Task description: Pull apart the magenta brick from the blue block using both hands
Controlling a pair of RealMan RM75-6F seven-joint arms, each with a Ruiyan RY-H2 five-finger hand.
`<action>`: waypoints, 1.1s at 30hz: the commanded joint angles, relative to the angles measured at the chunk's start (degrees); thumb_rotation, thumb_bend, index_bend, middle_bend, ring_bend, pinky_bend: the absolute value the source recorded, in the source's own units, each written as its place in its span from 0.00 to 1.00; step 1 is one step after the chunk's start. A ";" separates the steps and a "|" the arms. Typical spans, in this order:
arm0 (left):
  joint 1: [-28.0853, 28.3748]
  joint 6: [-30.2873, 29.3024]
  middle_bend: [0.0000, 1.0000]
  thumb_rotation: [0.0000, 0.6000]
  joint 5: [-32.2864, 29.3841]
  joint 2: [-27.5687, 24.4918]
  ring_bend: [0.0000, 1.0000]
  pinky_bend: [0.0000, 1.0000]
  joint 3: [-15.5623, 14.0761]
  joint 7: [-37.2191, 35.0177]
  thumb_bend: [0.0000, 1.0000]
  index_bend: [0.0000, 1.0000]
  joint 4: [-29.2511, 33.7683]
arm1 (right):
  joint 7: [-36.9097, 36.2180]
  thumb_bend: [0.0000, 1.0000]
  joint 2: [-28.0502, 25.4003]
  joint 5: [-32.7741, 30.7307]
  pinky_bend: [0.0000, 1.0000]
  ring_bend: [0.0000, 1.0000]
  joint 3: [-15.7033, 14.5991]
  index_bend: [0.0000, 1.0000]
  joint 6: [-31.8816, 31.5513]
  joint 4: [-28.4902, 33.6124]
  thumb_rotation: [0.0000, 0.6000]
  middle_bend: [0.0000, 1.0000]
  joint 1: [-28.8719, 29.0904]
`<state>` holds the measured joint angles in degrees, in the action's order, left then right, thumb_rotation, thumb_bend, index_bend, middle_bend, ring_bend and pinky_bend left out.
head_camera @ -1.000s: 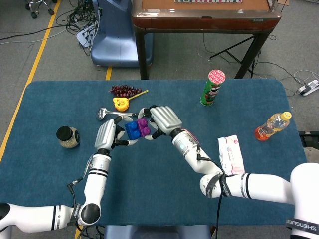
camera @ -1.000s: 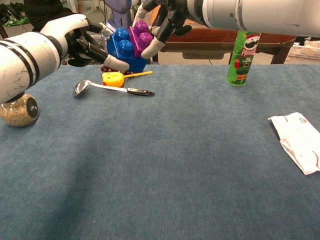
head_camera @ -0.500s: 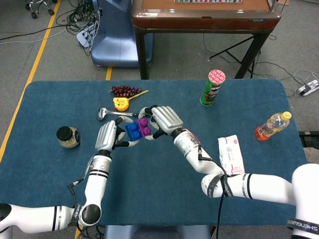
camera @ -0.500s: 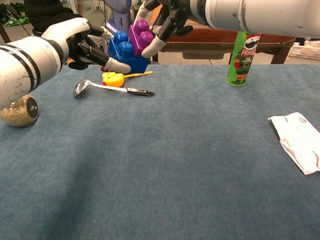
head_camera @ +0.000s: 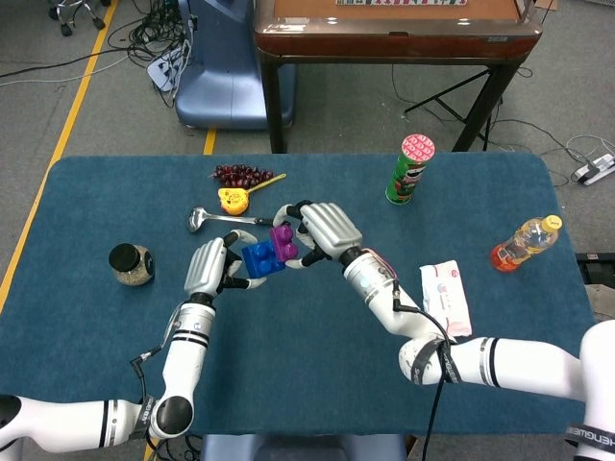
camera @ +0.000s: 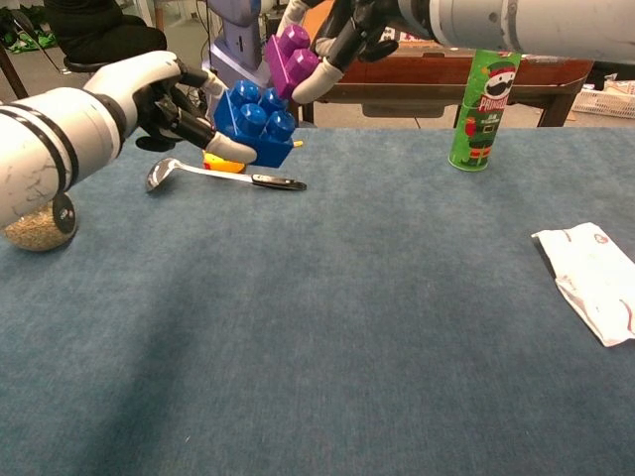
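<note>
The work surface is a table covered in dark blue cloth, standing on a grey floor with a yellow line and loose cables at the far left (a wooden-topped table stands behind it). From left to right on the cloth: a jar of grains, a metal ladle, a yellow toy beside a bunch of grapes, a green can, a white packet and an orange drink bottle.

The left hand grips the blue block above the cloth. The right hand grips the magenta brick, up and to the right of the block.

Compared with one second ago, the two pieces are no longer joined: the brick has lifted clear and the block has tilted, its studs now exposed.
</note>
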<state>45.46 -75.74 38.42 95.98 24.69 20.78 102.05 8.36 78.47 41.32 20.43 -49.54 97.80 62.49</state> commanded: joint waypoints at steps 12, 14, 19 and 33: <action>-1.70 9.44 1.00 1.00 -2.93 -4.08 1.00 1.00 -7.09 1.80 0.00 0.67 0.79 | 2.30 0.33 -1.03 1.45 1.00 1.00 -8.11 0.72 1.92 -0.89 1.00 1.00 -4.18; -1.66 11.15 1.00 1.00 -3.86 -4.75 1.00 1.00 -7.85 1.99 0.00 0.66 0.73 | 3.46 0.33 -0.23 1.44 1.00 1.00 -9.68 0.72 2.33 -1.94 1.00 1.00 -4.35; -0.37 14.63 1.00 1.00 -6.61 -6.57 1.00 1.00 -10.29 5.07 0.00 0.62 0.54 | 6.28 0.32 2.11 -0.06 1.00 0.99 -13.06 0.69 4.25 -4.71 1.00 1.00 -4.32; 1.24 10.15 0.92 1.00 -9.89 -11.97 0.97 1.00 -14.25 13.40 0.00 0.00 5.16 | 8.16 0.00 -4.78 -2.84 0.89 0.73 -16.11 0.00 5.84 0.17 1.00 0.75 -5.28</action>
<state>47.37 -63.94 28.16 85.51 11.04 33.95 105.76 17.17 76.24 37.62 4.62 -42.60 95.67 58.47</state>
